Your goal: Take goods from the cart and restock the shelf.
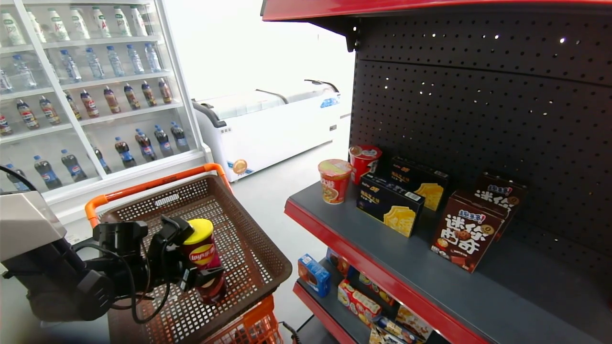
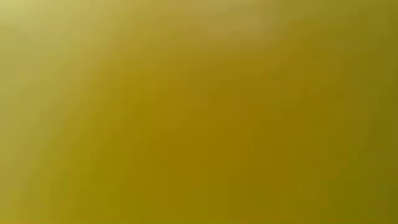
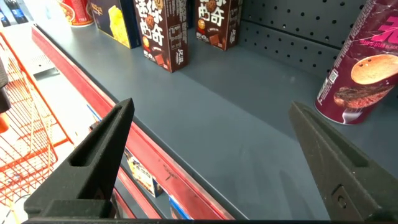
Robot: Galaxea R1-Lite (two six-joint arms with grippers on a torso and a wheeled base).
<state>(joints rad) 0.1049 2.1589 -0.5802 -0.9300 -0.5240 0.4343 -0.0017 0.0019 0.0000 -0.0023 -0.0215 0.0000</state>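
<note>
Overhead, left tool (image 1: pixel 192 254) open around chip can (image 1: pixel 199 233); right wrist: maroon can (image 3: pixel 357 68) shelved.

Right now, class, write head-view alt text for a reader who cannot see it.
The left gripper is open around a yellow-lidded chip can upright at the cart basket. To its right, a shelf carries cup noodles and snack boxes.

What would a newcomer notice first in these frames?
The left gripper stands out, open around a yellow-lidded chip can over the brown cart basket at the robot's left. Next comes the red-edged shelf on the right, carrying noodle cups and snack boxes. The right gripper hangs open above that shelf, near a purple chip can standing on it.
</note>
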